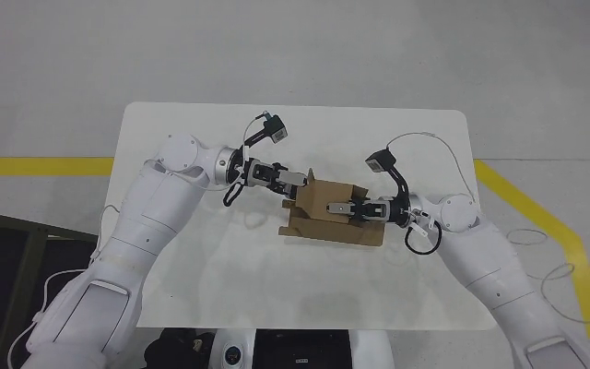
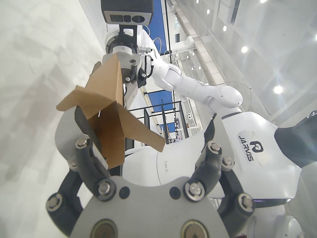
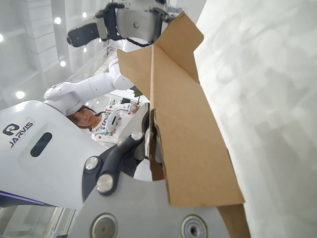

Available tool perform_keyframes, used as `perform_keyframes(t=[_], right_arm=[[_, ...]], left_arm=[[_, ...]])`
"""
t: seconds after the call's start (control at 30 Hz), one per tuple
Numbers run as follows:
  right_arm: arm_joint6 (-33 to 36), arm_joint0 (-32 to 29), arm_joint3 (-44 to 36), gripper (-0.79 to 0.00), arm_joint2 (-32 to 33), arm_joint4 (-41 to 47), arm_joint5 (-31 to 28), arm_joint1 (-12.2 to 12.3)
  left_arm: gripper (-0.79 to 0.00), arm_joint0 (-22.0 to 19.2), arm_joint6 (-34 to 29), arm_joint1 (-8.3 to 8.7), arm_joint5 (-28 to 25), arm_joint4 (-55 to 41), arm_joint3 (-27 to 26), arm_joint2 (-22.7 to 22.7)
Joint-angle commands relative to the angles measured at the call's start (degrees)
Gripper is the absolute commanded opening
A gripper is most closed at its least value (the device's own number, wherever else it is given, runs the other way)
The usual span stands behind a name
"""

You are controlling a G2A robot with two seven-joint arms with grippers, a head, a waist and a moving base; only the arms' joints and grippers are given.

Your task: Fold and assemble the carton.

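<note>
A brown cardboard carton, partly unfolded with its flaps sticking out, sits mid-table between both arms. My left gripper is at the carton's far-left corner and stands open. In the left wrist view one finger rests against a carton flap and the other finger is well apart from it. My right gripper reaches in from the right and is shut on the carton's wall. One finger presses on the inner side; the other is hidden behind the cardboard.
The white table has free room all around the carton, mostly to the left and front. A yellow floor line runs beyond the table's left and right edges.
</note>
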Motion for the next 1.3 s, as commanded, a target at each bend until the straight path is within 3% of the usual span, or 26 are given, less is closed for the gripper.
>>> perform_keyframes(t=[0.0,0.5,1.07,1.27], right_arm=[[-1.34,-0.08,0.20,-0.785,0.41,-0.57,0.31,-0.05],[-8.79,-0.08,1.87,-0.785,3.89,-4.42,1.93,-0.20],[-20.32,0.26,0.53,-0.785,3.21,-10.57,4.14,-1.87],[-20.50,0.05,-0.90,-0.785,3.51,-11.21,4.22,-2.13]], left_arm=[[0.000,0.29,-0.04,0.03,0.04,-0.02,-0.37,0.00],[0.000,0.84,-0.53,0.00,0.54,-0.26,-0.76,0.23],[0.000,-0.11,-0.60,-0.85,0.60,-0.99,0.21,2.07],[0.000,-0.33,-0.43,-1.19,0.43,-1.15,1.01,2.74]])
